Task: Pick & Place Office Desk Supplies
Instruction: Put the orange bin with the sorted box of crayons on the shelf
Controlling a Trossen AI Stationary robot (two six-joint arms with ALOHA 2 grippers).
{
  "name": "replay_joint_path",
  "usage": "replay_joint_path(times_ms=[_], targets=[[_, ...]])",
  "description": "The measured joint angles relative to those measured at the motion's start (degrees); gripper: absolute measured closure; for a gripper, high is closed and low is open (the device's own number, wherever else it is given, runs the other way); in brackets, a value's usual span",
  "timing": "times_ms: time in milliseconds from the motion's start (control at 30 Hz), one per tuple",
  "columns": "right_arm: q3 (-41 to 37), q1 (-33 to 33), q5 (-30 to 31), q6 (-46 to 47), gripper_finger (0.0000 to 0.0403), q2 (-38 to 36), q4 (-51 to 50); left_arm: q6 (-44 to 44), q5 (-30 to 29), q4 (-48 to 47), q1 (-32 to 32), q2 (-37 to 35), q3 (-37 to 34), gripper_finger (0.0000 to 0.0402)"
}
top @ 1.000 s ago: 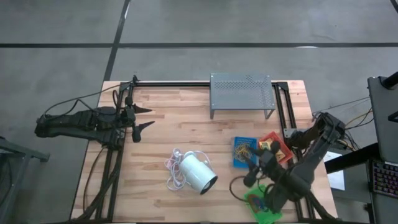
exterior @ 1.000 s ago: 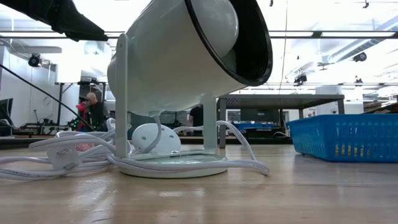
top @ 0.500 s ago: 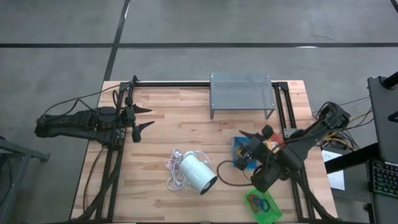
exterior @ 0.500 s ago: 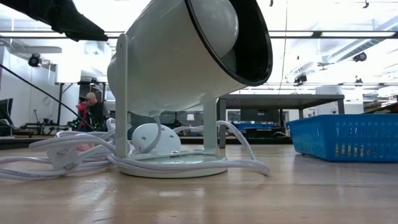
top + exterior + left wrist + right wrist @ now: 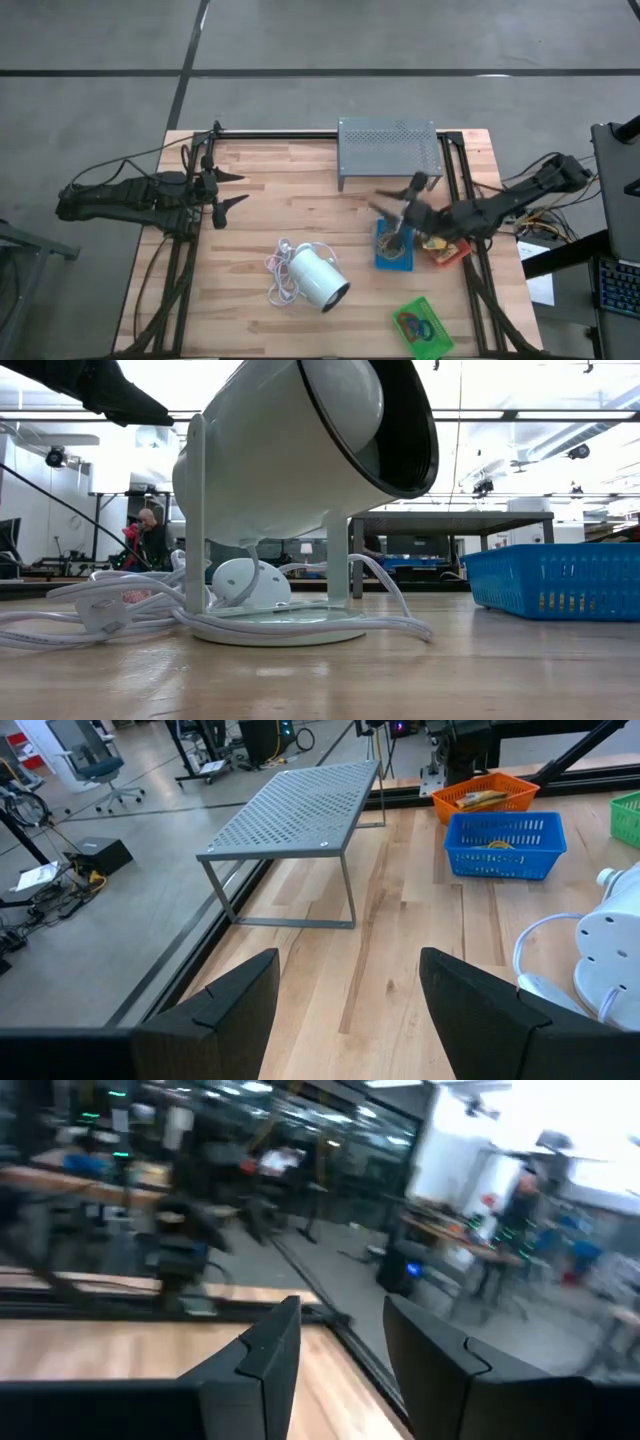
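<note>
A blue tray [image 5: 393,248] with tan rubber bands, a red tray [image 5: 448,252] partly under my right arm, and a green tray [image 5: 421,327] holding red and blue loops rest on the table's right half. My right gripper [image 5: 392,202] hangs open above the blue tray's far end, pointing toward the table's left, with nothing between its fingers [image 5: 262,1365]. My left gripper [image 5: 232,189] waits open at the far left, fingers [image 5: 215,1010] bare. The left wrist view also shows the blue tray [image 5: 505,845] and the red tray [image 5: 485,792].
A white lamp-like cylinder [image 5: 318,277] with coiled white cord [image 5: 279,270] lies near the middle front and fills the low view [image 5: 300,460]. A grey perforated stand [image 5: 390,150] is at the far edge. Black rails [image 5: 455,170] run along the table's sides.
My right gripper has swung from above the blue tray's near part toward the far edge, ending over the blue tray's far end. It has turned and rolled, and now points toward the table's left. The green tray with its loops is now uncovered.
</note>
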Motion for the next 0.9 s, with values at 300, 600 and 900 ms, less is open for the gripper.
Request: replay_joint_path(times_ms=[300, 600, 900], targets=[[-16.5, 0.1, 2.8, 5.1, 0.0251, -19.5, -3.0, 0.0, 0.0, 0.0, 0.0, 0.0, 0.0, 0.0158], [-23.3, 0.4, 8.1, 2.7, 0.0250, -38.3, -8.0, 0.0, 0.0, 0.0, 0.0, 0.0, 0.0, 0.0158], [-25.0, 0.7, 2.7, 5.6, 0.0250, -47.7, -16.1, 0.0, 0.0, 0.0, 0.0, 0.0, 0.0, 0.0158]])
